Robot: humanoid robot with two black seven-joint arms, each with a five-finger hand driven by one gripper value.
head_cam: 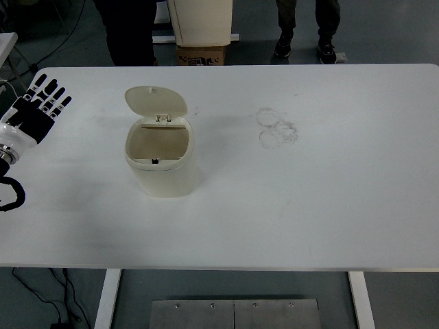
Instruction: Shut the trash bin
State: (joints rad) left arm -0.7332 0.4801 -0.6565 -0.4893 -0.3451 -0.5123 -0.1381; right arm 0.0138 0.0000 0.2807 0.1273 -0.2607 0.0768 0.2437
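A cream trash bin (162, 164) stands on the white table (309, 199), left of centre. Its round lid (156, 102) is hinged at the far side and stands open, tilted back, so the empty inside shows. My left hand (36, 110) is at the far left edge of the table, well left of the bin, fingers spread flat and holding nothing. The right arm is out of view.
Faint ring marks (276, 127) stain the table right of the bin. Beyond the far edge stand a cream cabinet (200, 20), a cardboard box (201, 55) and the legs of people (303, 24).
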